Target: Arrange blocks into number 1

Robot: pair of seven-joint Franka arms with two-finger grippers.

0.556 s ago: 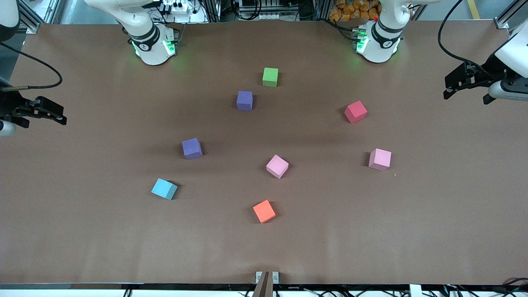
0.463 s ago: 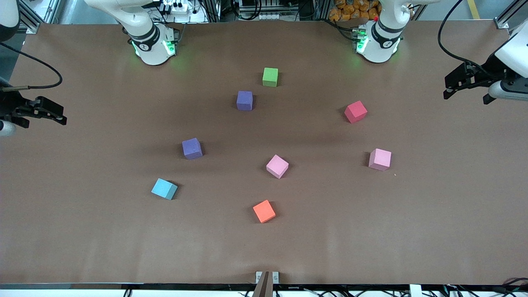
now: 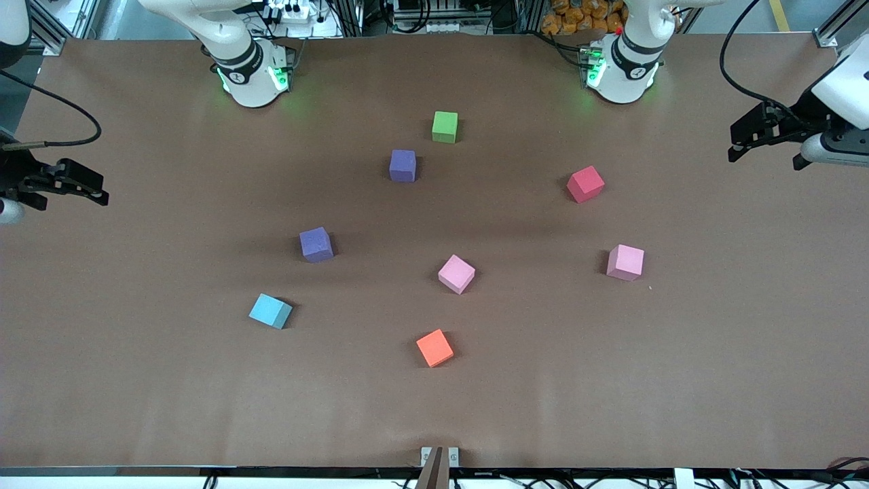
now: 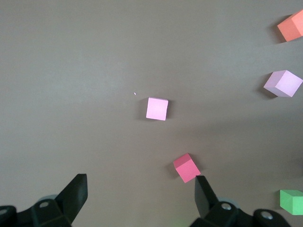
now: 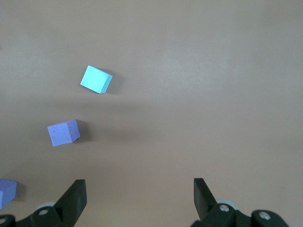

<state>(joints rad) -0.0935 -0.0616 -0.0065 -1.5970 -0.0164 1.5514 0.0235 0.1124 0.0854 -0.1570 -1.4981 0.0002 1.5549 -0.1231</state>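
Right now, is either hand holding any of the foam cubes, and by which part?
Nothing is held. The left hand and right hand are open, waiting at the table's ends.

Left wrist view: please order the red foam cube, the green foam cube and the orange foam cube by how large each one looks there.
1. Red foam cube, fully in view.
2. Green foam cube and orange foam cube: both cut off by the picture's edge and at different nearness to the camera, so unranked.

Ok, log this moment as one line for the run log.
stage: not started | blocks: eight scattered, apart | left gripper: open, empty | right gripper: open, empty
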